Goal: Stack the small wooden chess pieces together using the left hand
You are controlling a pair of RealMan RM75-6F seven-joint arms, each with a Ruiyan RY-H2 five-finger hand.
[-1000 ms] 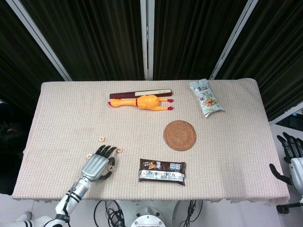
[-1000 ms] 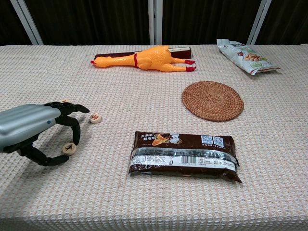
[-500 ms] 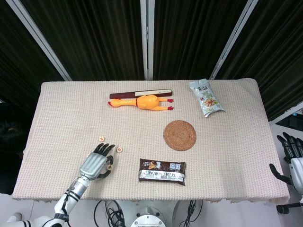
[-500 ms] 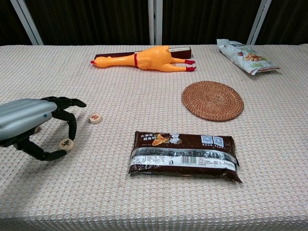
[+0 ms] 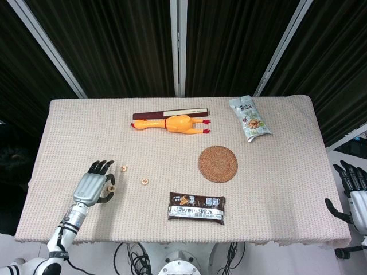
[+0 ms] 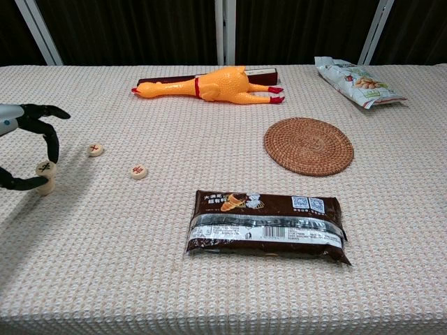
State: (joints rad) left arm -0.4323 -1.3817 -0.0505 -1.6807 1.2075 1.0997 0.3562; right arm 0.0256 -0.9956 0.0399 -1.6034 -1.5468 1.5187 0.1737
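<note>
— Whereabouts of the left hand (image 5: 93, 183)?
— Near the left edge of the worktop (image 5: 275, 172), low over the cloth. Fingers curled, with a chess piece (image 6: 46, 168) pinched between the thumb and one fingertip.

— Lifted or set down?
— Directly above a second piece (image 6: 46, 185), going by the chest view. Cannot tell whether lifted clear of it, only touching, or resting with full weight.

— Any other pieces?
— Two more, lying flat and loose. Third piece (image 6: 96, 149) just right of the hand. Fourth piece (image 6: 139, 171) further right and a little nearer. Both apart from each other and from the fingers.

— And the right hand (image 5: 355, 195)?
— Out past the right edge of the worktop, seen only in the head view. Fingers apart and pointing up, holding nothing.

— Anything else on the cloth?
— Yellow rubber chicken (image 5: 172, 123) on its side at the far middle, right against a long dark box (image 5: 172, 115) behind it. Snack bag (image 5: 250, 117) at the far right. Round woven coaster (image 5: 218, 164) right of centre. Brown packet (image 5: 196, 207) at the near middle, well apart from the pieces.
</note>
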